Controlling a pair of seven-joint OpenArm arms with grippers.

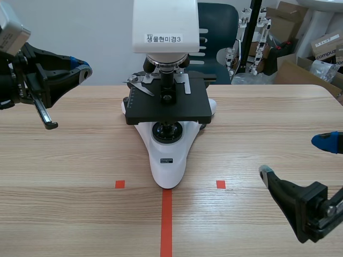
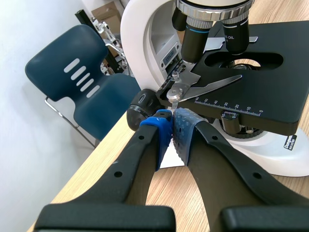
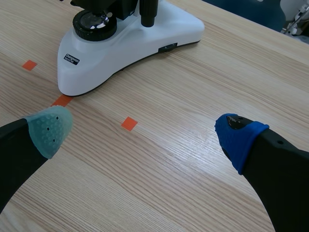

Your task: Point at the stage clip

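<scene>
The stage clip [image 2: 205, 87], a thin silver blade on a pivot, lies flat on the black stage [image 2: 275, 104] of the white microscope [image 1: 168, 155], on its left rear part beside the ruled scale. In the scene view the clip [image 1: 140, 85] is small and its inner end shows left of the objective lenses [image 1: 166, 67]. The left jaws are pressed together on nothing, blue pads [image 2: 163, 133] aimed at the clip's pivot. The scene view shows them raised and apart from the microscope. The microscope's head is cut off above. The right jaws stand wide apart, well above the wooden counter [image 1: 257, 118], away from the base, and their wrist view catches that base, the lower stage parts and a corner of the chair. A dark blue chair [image 2: 82, 82] stands beyond the counter.
</scene>
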